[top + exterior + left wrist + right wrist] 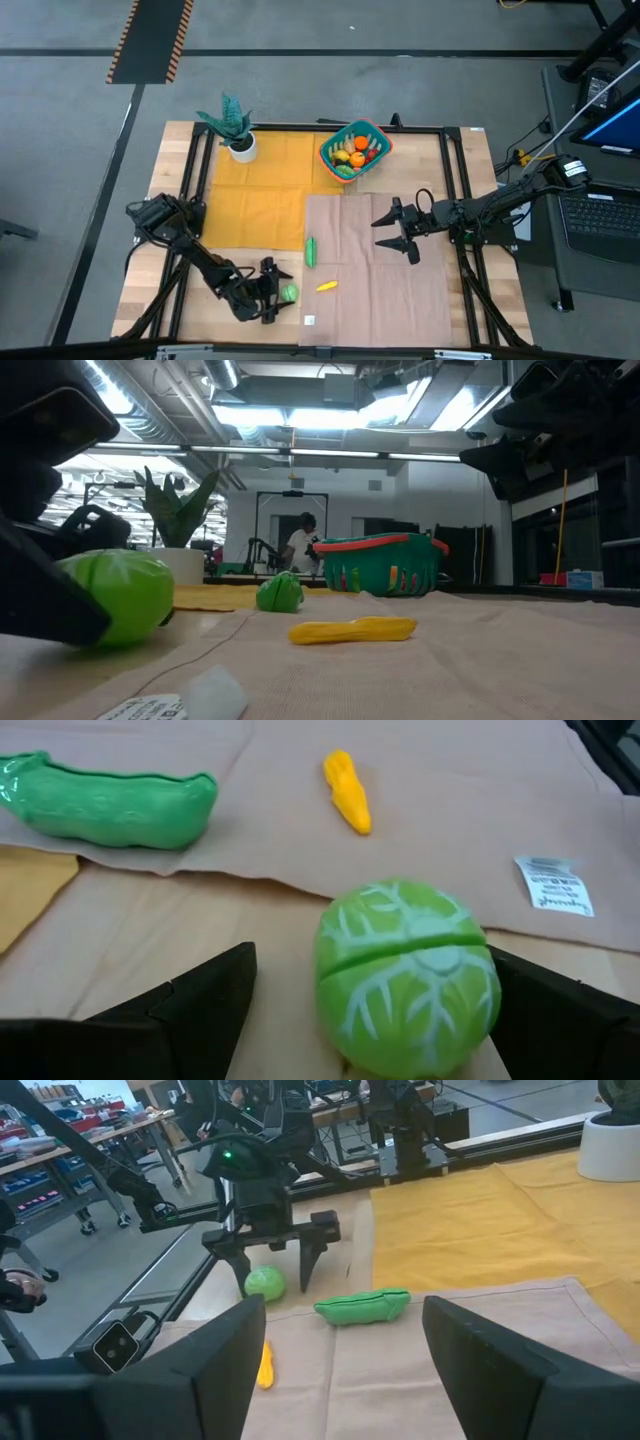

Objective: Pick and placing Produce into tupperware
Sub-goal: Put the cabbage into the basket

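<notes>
Nearest you, the left gripper hangs low at the front of the worktop with its fingers spread wide on either side of the green cabbage, not yet touching it. Expect the cabbage to be light, hard and glossy; its round shell could squirt out of a shallow pinch. Take it across the widest part, low on the ball, and mind the seam, since it may split in two.

Just beyond lie the yellow corn and the green pea pod on the brown cloth, both slim and probably slick; grip those across the narrow width.

The right gripper hovers mid-worktop, fingers open and empty.

Farthest back, the teal container already holds several pieces, beside the potted plant.
</notes>
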Controlling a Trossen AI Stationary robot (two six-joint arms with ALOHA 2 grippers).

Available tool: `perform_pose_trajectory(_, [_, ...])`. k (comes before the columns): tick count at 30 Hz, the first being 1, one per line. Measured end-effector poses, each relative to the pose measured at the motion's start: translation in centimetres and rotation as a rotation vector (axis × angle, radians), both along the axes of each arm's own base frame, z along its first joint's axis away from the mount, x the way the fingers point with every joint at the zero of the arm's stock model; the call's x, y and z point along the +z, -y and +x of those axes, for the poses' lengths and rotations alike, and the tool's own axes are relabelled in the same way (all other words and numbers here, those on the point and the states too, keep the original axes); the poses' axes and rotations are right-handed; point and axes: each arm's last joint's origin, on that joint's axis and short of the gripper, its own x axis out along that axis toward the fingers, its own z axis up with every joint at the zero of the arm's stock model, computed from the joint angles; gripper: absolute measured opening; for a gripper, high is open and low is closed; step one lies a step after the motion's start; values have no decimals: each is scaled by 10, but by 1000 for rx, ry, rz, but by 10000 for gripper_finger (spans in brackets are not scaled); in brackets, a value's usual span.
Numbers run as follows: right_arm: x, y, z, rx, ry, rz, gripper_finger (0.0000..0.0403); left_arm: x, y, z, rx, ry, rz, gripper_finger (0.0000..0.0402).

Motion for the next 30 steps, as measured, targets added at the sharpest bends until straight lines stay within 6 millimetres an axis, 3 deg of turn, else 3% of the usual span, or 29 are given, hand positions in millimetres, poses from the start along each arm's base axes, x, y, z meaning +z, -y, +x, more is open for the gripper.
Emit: perform_pose_trajectory(30, [0,0,0,-1,0,4,271,1,-4,5,58,9,-102,345])
